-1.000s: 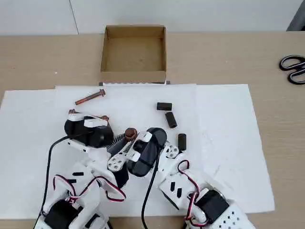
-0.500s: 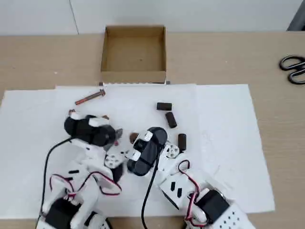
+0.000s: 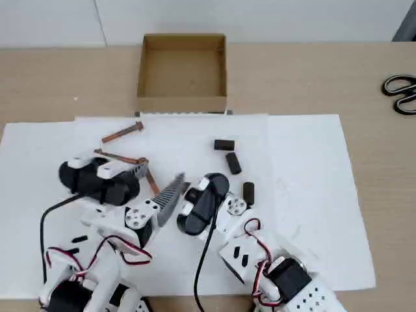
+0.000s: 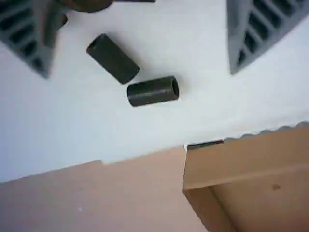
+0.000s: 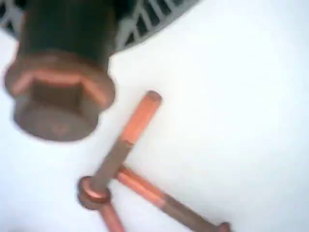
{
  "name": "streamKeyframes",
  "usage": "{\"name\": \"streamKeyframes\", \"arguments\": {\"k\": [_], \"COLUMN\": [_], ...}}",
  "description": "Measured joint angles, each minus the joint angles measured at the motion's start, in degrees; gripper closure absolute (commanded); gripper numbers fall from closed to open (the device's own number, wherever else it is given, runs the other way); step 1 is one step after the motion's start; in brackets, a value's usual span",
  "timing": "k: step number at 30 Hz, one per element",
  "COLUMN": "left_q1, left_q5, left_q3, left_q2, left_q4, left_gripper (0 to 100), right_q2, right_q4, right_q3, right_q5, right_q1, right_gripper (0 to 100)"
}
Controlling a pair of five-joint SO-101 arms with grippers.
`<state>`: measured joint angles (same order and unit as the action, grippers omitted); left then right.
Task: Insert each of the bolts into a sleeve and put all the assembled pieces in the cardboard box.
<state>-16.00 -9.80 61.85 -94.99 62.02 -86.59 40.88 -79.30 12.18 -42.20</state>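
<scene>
Clamping the black cylindrical sleeve (image 5: 67,24) with a copper hex-head bolt (image 5: 60,99) seated inside, the right gripper (image 5: 72,14) hangs above the white paper sheet (image 3: 305,162). The left gripper (image 3: 155,182) gapes wide. Tilting it towards the brown cardboard box (image 3: 182,103) might let the bolt slide out!

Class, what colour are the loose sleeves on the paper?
Black sleeves; clearest in left wrist view.

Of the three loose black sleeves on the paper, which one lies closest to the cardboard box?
The sleeve lying parallel to the front wall of the cardboard box, just below its right corner. The other two lie farther down the white paper.
</scene>
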Motion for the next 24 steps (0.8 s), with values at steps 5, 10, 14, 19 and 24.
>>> {"name": "streamKeyframes", "arguments": {"k": [5, 10, 14, 19, 24], "left_q1": [8.4, 18.5, 21.4, 21.5, 21.6], "left_q5": [2.0, 9.0, 12.3, 13.0, 13.0], "left_q3": [-1.3, 7.6, 17.8, 29.3, 31.9], "left_q2": [0.0, 0.0, 0.3, 0.4, 0.4], "left_q4": [-3.5, -8.7, -12.4, -16.8, -18.7], "left_gripper": [99, 99, 99, 99, 99], "right_q2": [0.0, 0.0, 1.8, 13.4, 32.9], "right_q4": [0.0, -1.8, -4.2, -5.7, -5.7], "right_q3": [0.0, -0.1, 1.0, 10.6, 26.6], "right_q5": [-1.8, -3.3, -6.0, -9.7, -11.2], "right_q1": [6.9, 12.8, 16.4, 21.2, 23.0], "right_gripper": [99.6, 99.6, 99.6, 99.6, 99.5]}}
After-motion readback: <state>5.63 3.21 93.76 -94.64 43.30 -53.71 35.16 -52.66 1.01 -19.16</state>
